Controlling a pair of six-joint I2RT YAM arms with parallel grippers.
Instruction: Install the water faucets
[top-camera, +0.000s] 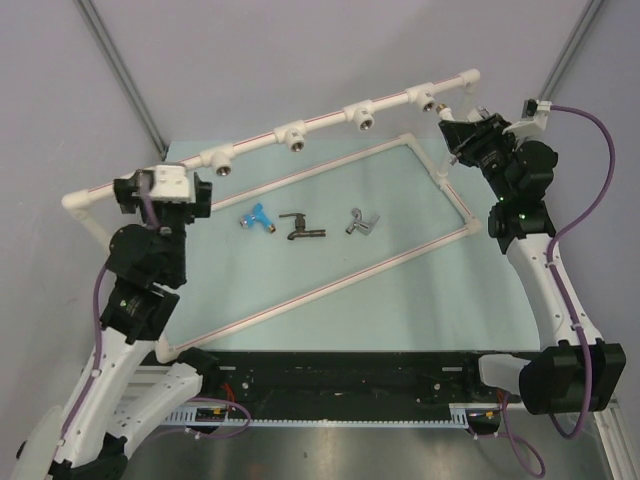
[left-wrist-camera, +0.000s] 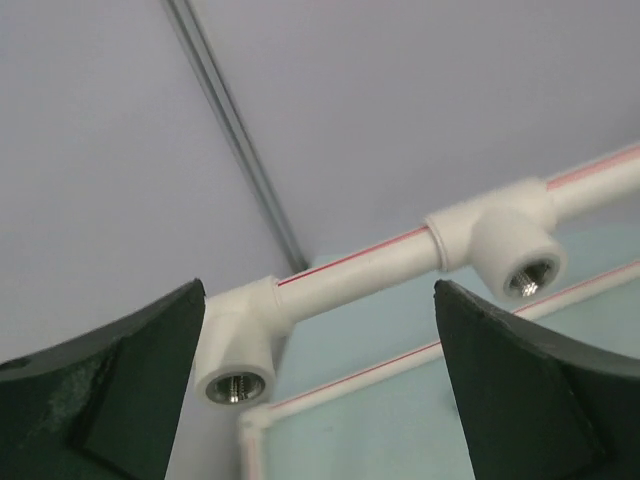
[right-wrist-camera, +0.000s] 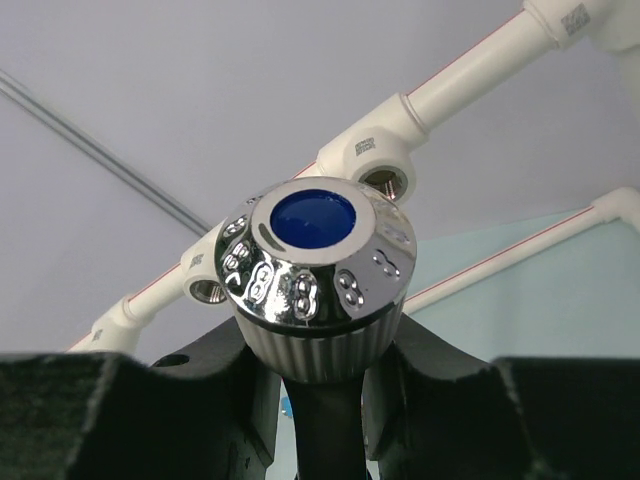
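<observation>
Three faucets lie on the green mat: blue (top-camera: 257, 217), dark brown-black (top-camera: 300, 228) and silver-grey (top-camera: 361, 224). A white faucet shows in my right gripper. My right gripper (top-camera: 462, 138) is raised at the back right, just right of the last tee fitting (top-camera: 425, 99). In the right wrist view the gripper (right-wrist-camera: 325, 385) is shut on a faucet with a chrome ribbed knob and blue cap (right-wrist-camera: 315, 265); its body is hidden between the fingers. My left gripper (top-camera: 165, 190) is open and empty by the pipe's left end. In the left wrist view (left-wrist-camera: 320, 290) it faces two tee sockets (left-wrist-camera: 238, 385).
A white pipe rail (top-camera: 330, 122) with several tee fittings runs diagonally across the back. A lower white pipe frame (top-camera: 330, 285) borders the mat. Grey walls stand close behind. A black rail (top-camera: 340, 375) lies at the near edge.
</observation>
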